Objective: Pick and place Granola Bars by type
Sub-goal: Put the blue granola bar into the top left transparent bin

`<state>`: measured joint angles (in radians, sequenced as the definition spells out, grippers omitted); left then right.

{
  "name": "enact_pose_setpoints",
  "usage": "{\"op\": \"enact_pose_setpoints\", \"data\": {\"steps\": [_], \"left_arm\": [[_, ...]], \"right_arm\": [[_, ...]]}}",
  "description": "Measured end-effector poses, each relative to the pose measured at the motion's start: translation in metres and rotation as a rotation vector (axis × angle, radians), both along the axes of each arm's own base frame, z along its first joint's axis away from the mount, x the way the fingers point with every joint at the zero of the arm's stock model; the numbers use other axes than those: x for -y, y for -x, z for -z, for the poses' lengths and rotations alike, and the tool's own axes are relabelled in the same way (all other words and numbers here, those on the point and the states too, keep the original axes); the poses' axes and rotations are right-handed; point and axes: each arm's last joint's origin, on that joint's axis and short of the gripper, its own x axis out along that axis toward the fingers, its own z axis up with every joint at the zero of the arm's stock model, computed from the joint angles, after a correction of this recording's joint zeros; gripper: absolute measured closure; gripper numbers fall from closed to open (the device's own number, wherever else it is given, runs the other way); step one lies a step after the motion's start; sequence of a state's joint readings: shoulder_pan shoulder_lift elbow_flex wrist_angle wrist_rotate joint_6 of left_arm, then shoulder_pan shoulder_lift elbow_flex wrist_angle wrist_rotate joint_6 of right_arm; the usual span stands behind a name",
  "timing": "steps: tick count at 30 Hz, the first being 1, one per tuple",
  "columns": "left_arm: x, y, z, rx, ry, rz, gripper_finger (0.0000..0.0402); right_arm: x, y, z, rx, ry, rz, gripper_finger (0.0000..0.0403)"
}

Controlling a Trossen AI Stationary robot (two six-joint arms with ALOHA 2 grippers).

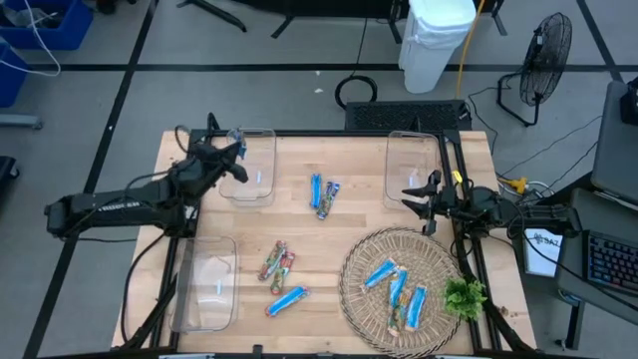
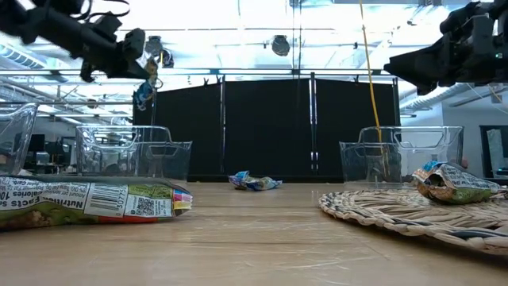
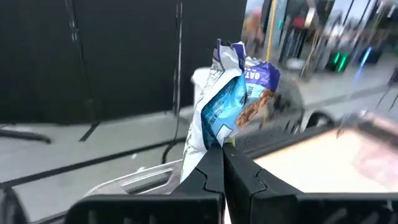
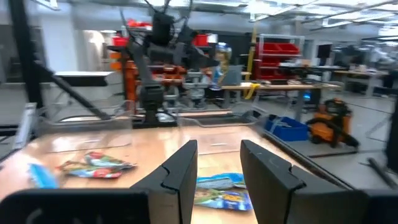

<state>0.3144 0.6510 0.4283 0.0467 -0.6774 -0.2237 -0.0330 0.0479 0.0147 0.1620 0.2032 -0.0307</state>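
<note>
The left gripper (image 1: 236, 147) hung above the far-left clear bin (image 1: 251, 166), its fingers (image 3: 208, 177) pinched tight on a blue-wrapped granola bar (image 3: 231, 102) held up in the air. The right gripper (image 1: 411, 195) waited with its jaws spread and nothing between them, just beside the far-right clear bin (image 1: 411, 168). Other bars lay on the wooden table (image 1: 319, 249) and on the woven tray (image 1: 361, 289), with a third clear bin (image 1: 204, 281) at the near left.
</note>
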Motion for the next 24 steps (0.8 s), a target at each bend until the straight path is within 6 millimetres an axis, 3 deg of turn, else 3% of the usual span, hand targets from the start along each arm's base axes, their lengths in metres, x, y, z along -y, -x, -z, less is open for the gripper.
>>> {"op": "enact_pose_setpoints", "data": {"steps": [7,14,19,24], "left_arm": [[-0.036,-0.013,-0.024,-0.309,0.285,-0.042,0.04],[-0.059,-0.036,0.009,-0.443,0.553,0.094,0.04],[-0.068,-0.048,0.031,-0.522,0.615,0.047,0.04],[-0.072,-0.049,0.038,-0.574,0.591,-0.05,0.0395]], "right_arm": [[0.001,0.0,0.0,0.005,-0.02,0.035,0.0289],[0.001,0.0,-0.001,0.015,-0.021,0.034,0.0289],[0.001,0.0,-0.001,0.015,-0.021,0.033,0.0289],[0.001,0.0,-0.001,0.014,-0.021,0.031,0.0289]]}}
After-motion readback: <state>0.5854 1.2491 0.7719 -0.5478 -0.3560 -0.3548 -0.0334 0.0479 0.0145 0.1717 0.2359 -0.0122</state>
